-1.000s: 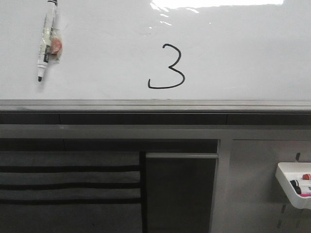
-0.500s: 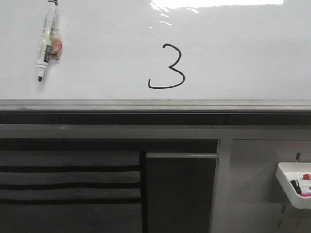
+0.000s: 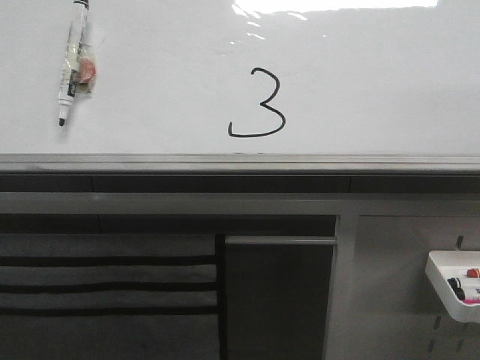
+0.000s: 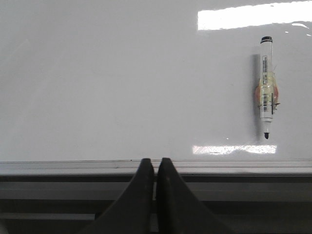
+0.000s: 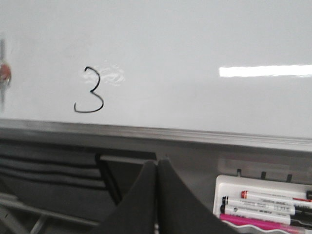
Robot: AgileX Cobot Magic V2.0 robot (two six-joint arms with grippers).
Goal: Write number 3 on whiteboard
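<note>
A black hand-drawn number 3 [image 3: 259, 105] stands on the glossy whiteboard [image 3: 375, 90], just above its grey metal rail [image 3: 240, 162]. It also shows in the right wrist view [image 5: 89, 97]. A black-tipped marker [image 3: 73, 64] sticks upright on the whiteboard at the far left, tip down, and shows in the left wrist view [image 4: 266, 87]. My left gripper [image 4: 155, 163] is shut and empty, below the rail and away from the board. My right gripper [image 5: 157, 165] is shut and empty, low in front of the grey panel. Neither gripper shows in the front view.
A white tray [image 3: 442, 289] with several markers hangs on the grey panel at the lower right, and shows in the right wrist view [image 5: 222, 187]. A dark slotted panel [image 3: 105, 285] and a dark box [image 3: 277, 300] lie below the rail.
</note>
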